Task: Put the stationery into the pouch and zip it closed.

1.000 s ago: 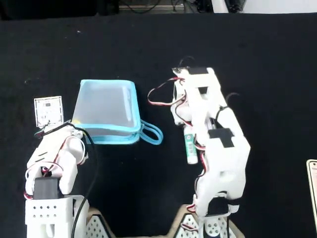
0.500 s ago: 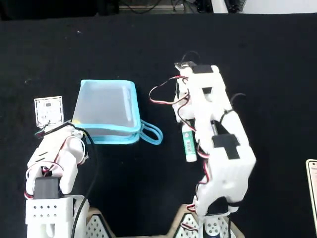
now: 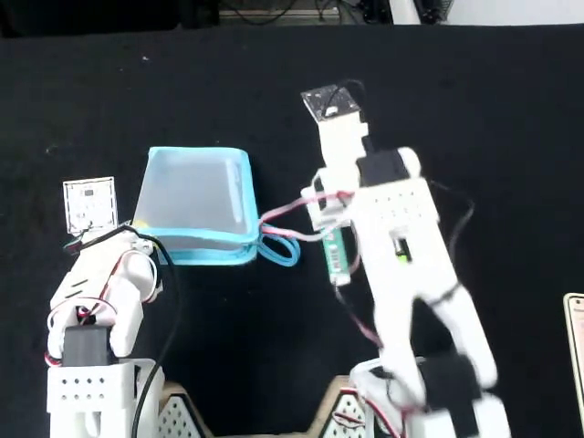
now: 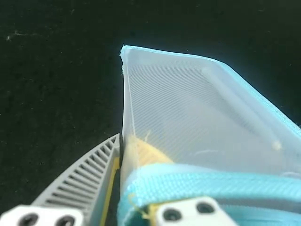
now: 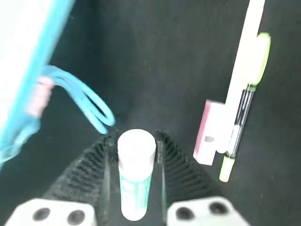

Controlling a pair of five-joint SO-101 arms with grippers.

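Over on the left of the worktop [image 3: 511, 137] lies one pouch [image 3: 196, 203], clear mesh with blue trim. Its single blue loop [image 3: 278, 246] trails out to the right. Two arms are up. The left hand [image 4: 123, 146] is clamped on the pouch's near left corner, its fingers pinched tight on the fabric. Behind the mesh there is a yellowish shape [image 4: 148, 157], and I cannot make out what it is.

Just right of the loop, the right hand [image 5: 135, 139] grips one glue stick [image 5: 135, 179], fingers closed snugly on both sides, with its white cap pointing toward the wrist camera. Past it on the black cloth lies one pink eraser [image 5: 207, 139], touching a cluster of pens [image 5: 244, 80]. There are at least two, one white and one with yellow-green ends, but they overlap and run out of frame, so the count is unsure.

One card is on the worktop, cut off at the right edge.
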